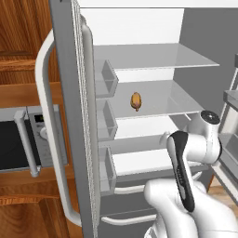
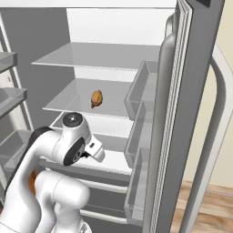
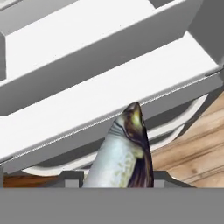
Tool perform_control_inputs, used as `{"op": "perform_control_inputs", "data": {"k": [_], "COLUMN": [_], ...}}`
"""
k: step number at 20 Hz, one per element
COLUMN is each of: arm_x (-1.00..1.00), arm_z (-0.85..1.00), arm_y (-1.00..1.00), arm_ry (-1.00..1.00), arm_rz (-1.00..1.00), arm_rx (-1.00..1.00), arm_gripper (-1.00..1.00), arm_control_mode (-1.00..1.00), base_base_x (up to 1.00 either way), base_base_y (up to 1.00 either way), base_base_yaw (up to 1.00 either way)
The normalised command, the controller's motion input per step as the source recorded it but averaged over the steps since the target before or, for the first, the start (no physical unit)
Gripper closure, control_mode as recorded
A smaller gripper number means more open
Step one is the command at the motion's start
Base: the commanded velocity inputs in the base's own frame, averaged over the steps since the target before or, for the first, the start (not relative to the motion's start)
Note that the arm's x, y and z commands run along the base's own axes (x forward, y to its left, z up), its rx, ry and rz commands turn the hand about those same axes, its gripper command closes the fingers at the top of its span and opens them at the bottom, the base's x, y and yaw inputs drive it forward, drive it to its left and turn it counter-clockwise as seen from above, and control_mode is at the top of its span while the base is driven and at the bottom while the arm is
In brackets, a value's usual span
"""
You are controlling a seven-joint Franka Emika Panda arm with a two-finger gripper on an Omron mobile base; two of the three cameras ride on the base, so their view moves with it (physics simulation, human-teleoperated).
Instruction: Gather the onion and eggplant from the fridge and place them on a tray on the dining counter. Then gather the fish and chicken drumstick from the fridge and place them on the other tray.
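Fish [image 3: 124,153] between the fingers, just below fridge shelf edge [image 3: 109,118].

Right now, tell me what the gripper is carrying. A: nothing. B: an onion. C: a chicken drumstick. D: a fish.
D: in the hand view a fish with a pale belly and dark back rises from between the gripper's fingers, while the drumstick lies on the fridge's middle shelf.

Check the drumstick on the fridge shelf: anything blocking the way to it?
Nothing visible does. The drumstick lies alone on its glass shelf, doors open. But the gripper already holds a fish.
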Motion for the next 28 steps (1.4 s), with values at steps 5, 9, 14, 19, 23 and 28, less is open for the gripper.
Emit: {"op": "perform_control_inputs", "data": {"k": [5, 9, 14, 19, 23, 28], "arm_x": [-0.14, -0.22, 0.0, 0.0, 0.0, 0.0], "arm_z": [-0.19, -0.15, 0.0, 0.0, 0.0, 0.0], "arm_y": [0.0, 0.0, 0.0, 0.0, 0.0, 0.0], "arm_ry": [0.0, 0.0, 0.0, 0.0, 0.0, 0.0], "arm_rz": [0.15, 0.11, 0.0, 0.0, 0.0, 0.0], "arm_rx": [0.0, 0.0, 0.0, 0.0, 0.0, 0.0], "arm_gripper": [1.0, 1.0, 1.0, 1.0, 1.0, 1.0], "arm_control_mode": [-1.0, 1.0, 1.0, 1.0, 1.0, 1.0], "base_base_x": [0.0, -0.11, -0.48, -0.38, -0.37, -0.5], "base_base_y": [0.0, 0.0, 0.0, 0.0, 0.03, 0.02], "base_base_yaw": [0.0, 0.04, 0.17, 0.18, 0.2, 0.17]}}
